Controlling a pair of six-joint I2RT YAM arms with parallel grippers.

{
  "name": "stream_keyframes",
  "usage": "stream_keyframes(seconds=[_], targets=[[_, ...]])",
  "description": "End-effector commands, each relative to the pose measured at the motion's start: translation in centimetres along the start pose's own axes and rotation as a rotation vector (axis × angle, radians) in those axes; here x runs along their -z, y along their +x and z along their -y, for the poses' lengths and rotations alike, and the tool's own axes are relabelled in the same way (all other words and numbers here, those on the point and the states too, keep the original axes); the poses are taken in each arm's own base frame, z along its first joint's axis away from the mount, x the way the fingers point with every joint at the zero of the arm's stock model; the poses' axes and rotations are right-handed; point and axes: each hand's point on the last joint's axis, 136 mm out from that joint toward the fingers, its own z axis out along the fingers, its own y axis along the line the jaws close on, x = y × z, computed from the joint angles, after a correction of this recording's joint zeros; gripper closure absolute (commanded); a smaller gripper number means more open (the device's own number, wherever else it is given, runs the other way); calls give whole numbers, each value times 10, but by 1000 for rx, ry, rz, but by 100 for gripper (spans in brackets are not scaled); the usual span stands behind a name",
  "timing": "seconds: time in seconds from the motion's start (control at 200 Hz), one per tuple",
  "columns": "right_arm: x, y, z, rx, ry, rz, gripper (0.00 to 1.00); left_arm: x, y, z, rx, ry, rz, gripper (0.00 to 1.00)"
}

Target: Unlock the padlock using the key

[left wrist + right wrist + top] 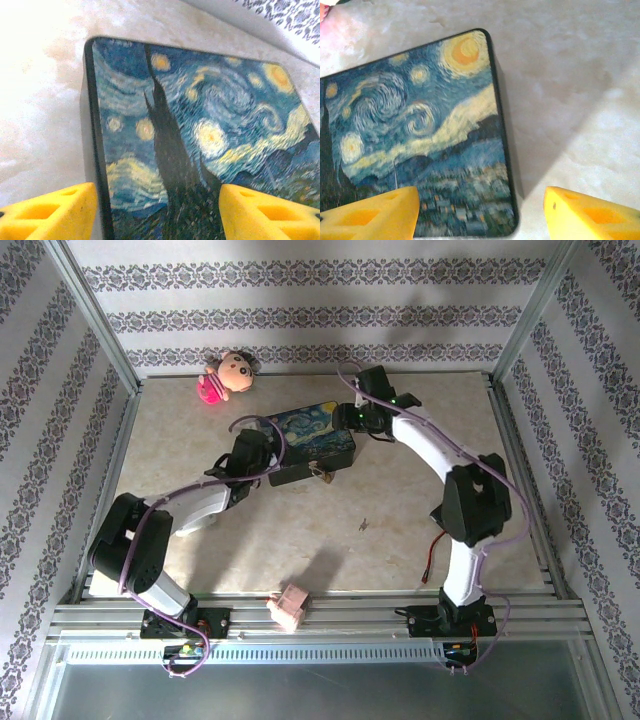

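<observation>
We see a pink block (291, 608) nearest, on the front rail between the two arm bases. Farther in, a small dark bit (366, 525) lies alone on the table (400, 560), too small to identify. Next, the padlock (322, 476) hangs at the near side of the starry-night box (310, 440), touching it. We see the left gripper (268, 443) over the box's left end and the right gripper (353, 418) over its right end. In the wrist views both pairs of yellow fingers (60, 212) (370, 215) stand spread wide above the lid, clamping nothing. A doll (228, 377) lies far left by the back wall.
</observation>
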Motion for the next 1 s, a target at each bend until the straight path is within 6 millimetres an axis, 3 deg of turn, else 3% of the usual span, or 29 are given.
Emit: stream_keyframes(seconds=[0.0, 0.175, 0.26, 0.43, 0.745, 0.994], targets=[[9, 39, 24, 29, 128, -57, 34, 4, -14, 10, -31, 36, 20, 32], [36, 101, 53, 32, 287, -100, 38, 25, -23, 4, -49, 7, 33, 16], [41, 131, 60, 28, 325, -144, 39, 26, -16, -1, -45, -21, -12, 20], [42, 178, 50, 18, 308, -227, 42, 12, -2, -2, -64, 9, -70, 23], [27, 235, 28, -1, 319, -348, 52, -45, -21, 3, -7, 128, -126, 29], [8, 261, 22, -26, 365, -405, 56, -68, -25, 3, 71, 169, -140, 32]])
